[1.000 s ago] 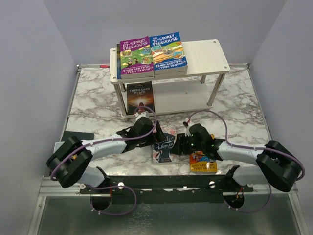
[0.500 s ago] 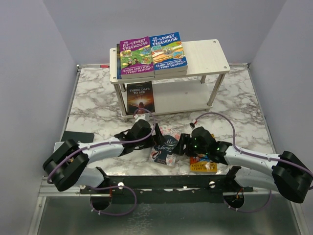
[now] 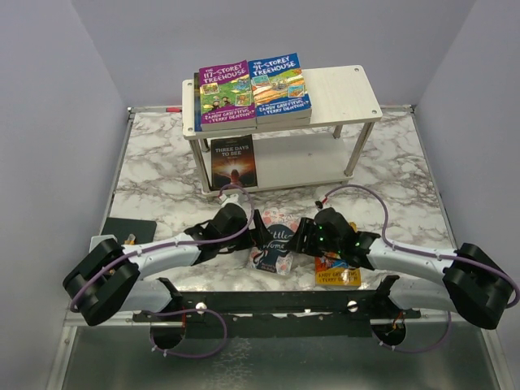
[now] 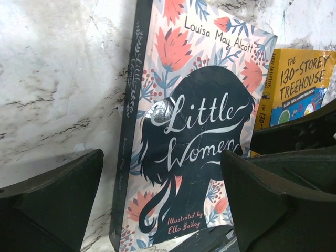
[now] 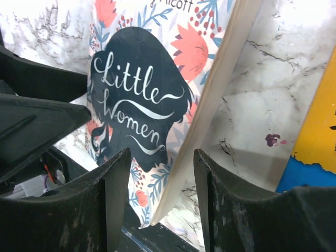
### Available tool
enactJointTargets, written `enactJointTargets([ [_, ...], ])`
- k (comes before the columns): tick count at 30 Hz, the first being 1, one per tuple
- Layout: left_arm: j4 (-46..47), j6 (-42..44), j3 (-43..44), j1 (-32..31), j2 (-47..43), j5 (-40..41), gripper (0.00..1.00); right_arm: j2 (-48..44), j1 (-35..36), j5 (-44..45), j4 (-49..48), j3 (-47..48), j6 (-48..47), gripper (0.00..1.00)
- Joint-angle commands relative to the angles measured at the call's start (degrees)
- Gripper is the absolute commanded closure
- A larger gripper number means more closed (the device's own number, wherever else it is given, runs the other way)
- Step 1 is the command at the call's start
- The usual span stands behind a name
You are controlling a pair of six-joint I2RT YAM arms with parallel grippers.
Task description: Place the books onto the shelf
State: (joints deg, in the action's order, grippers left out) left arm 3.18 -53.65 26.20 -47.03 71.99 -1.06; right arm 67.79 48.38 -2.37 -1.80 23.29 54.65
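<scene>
1. The Little Women book (image 3: 275, 244) lies on the marble bench (image 3: 162, 162) near the front edge, between the two arms. Its long axis runs near to far, leaning slightly right at the far end.
2. Its cover faces up with the title's top toward the far side. The dark spine is on the left and the cream page edge on the right. Whether it lies fully flat I cannot tell.
3. The left fingers (image 4: 52, 205) are spread wide, one on each side of the book's spine, gripping nothing.
4. The right fingers (image 5: 105, 210) are apart, with the page edge and near right corner in the gap. They are not clamped.
5. The orange Treehouse book (image 3: 337, 274) lies just right of it, partly under the right arm.
6. The shelf (image 3: 341, 85) stands at the far side. The purple Treehouse book (image 3: 223, 96) and blue Treehouse book (image 3: 279, 85) sit on its top tier at the left, and the dark brown book (image 3: 233, 161) is below.
7. A dark mat (image 3: 130, 228) lies at the left edge.
</scene>
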Motion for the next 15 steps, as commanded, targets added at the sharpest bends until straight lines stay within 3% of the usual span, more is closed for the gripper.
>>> enactJointTargets([
  [1, -5.53, 1.88, -2.70, -1.20, 4.35, -1.14, 0.06, 0.48, 0.14, 1.98, -1.89, 1.75, 1.11, 0.46],
  [15, 1.01, 1.14, -2.91, -6.42, 11.72, -1.98, 0.13, -2.65, 0.14, -1.14, -7.18, -0.08, 1.82, 0.54],
])
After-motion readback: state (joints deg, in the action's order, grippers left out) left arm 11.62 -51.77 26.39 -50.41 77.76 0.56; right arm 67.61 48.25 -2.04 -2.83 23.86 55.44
